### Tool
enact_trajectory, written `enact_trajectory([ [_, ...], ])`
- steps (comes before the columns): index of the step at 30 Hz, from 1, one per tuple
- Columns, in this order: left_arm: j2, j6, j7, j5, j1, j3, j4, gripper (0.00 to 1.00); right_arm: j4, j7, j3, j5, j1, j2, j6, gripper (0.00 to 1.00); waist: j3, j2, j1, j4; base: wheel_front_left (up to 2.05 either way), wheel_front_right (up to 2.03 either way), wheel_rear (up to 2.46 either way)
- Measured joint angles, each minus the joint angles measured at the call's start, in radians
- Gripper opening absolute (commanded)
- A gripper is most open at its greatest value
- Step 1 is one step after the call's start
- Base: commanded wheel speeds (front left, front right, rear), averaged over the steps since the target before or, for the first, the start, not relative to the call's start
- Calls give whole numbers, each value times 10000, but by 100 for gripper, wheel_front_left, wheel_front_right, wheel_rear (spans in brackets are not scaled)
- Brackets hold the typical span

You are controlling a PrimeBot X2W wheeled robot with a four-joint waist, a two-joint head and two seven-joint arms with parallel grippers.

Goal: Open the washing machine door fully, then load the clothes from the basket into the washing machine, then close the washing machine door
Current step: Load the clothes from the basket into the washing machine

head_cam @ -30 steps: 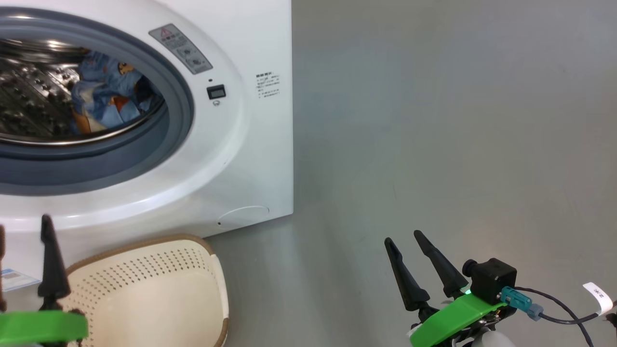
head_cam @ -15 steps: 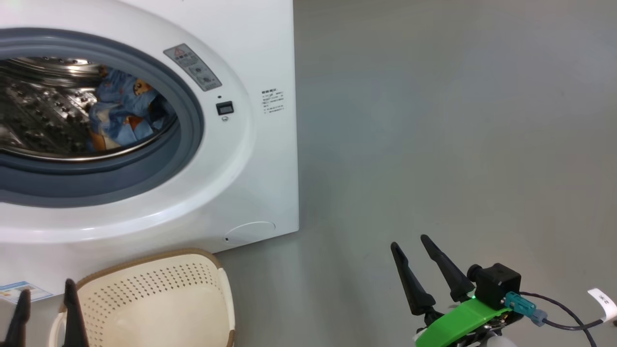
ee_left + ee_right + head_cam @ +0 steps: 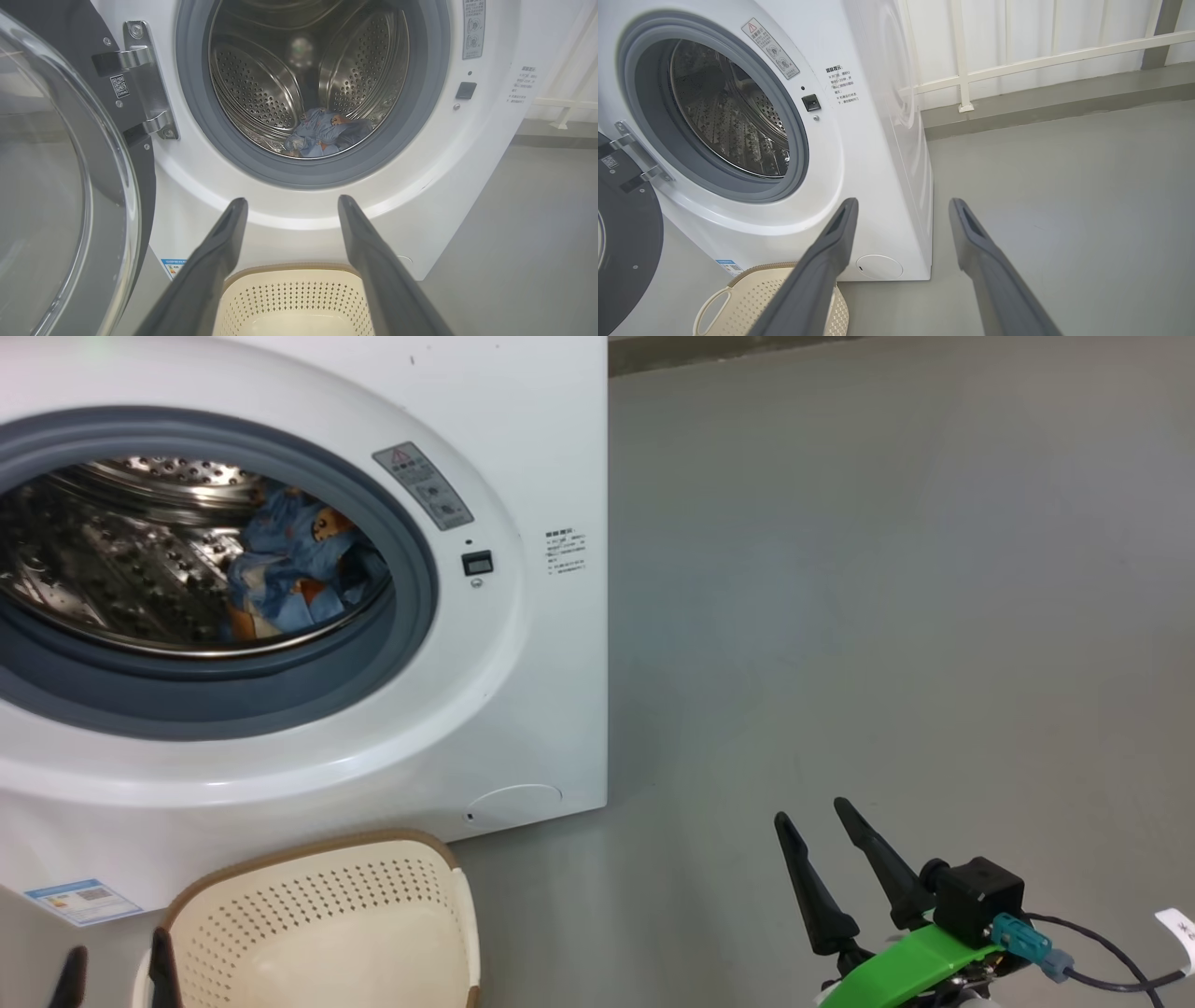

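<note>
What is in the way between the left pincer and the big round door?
Nothing visible. The left pincer is open by the basket, and the washing machine door stands wide open to its left, with nothing between them.

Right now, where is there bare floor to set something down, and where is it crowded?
Free: grey floor between the washing machine and the right gripper. Crowded: in front of the machine, where the basket sits beside the open door.

White washing machine (image 3: 551,709), grey rubber ring (image 3: 233,705), dotted steel drum (image 3: 252,88). Light blue clothes (image 3: 299,569) with orange-brown prints, perhaps small figures. Cream basket (image 3: 373,896), rows of holes, brown rim. Black-rimmed door (image 3: 626,233).
</note>
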Motion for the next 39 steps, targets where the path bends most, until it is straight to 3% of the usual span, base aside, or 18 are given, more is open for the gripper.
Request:
enact_trajectory([
  [26, -15, 470, 2, -115, 779, -644, -69, 100, -334, 0, -345, -619, 523, 13, 0, 100, -615, 0, 0, 604, 0, 0, 0],
  [39, -15, 518, 2, -199, 800, -635, -96, 100, -334, 0, -339, -617, 523, 13, 0, 100, -600, 0, 1, 490, 0, 0, 0],
])
